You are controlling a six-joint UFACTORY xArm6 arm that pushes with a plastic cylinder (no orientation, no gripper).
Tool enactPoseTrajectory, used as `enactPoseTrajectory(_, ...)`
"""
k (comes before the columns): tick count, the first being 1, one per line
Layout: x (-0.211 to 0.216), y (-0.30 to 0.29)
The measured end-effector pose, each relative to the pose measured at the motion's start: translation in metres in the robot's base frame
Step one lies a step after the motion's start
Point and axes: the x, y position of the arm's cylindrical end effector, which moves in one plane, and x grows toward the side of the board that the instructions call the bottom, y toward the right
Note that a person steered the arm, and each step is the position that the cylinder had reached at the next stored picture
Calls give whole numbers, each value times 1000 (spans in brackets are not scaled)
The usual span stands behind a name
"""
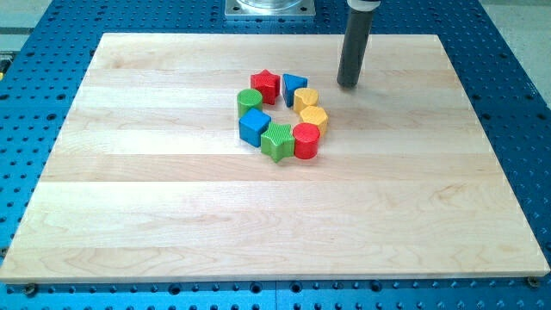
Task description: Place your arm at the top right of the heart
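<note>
1. Yellow heart: sits on the view's right side of the block ring, slightly above centre of the wooden worktop. Lobes hard to resolve at this size; read as a heart from the outline.
2. Neighbours: blue block touching or just beside on the upper left, shape unclear, possibly a triangle. Yellow hexagon just below. Rest of ring: red star, green cylinder, blue cube, green star, red cylinder.
3. Key relation: my tip lies to the view's upper right of the heart, near but clearly apart, bare worktop between. Put the other way, heart is down-left of the tip. No block contacted.
4. Long axis: heart too compact to call one; irrelevant for a pure positioning move.
5. Arm pose: dark rod roughly upright, entering from the view's top edge, lower end on the worktop.
6. Fingers: none fitted, plain rod only, so no apart/together state to report.
7. Judgement: goal looks essentially met; at most a small nudge down-left to close in, stopping short of the heart and the blue block.
</note>
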Motion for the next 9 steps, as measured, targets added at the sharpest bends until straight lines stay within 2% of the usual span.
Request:
enactPoseTrajectory(8,0,-2)
enactPoseTrajectory(9,12,-5)
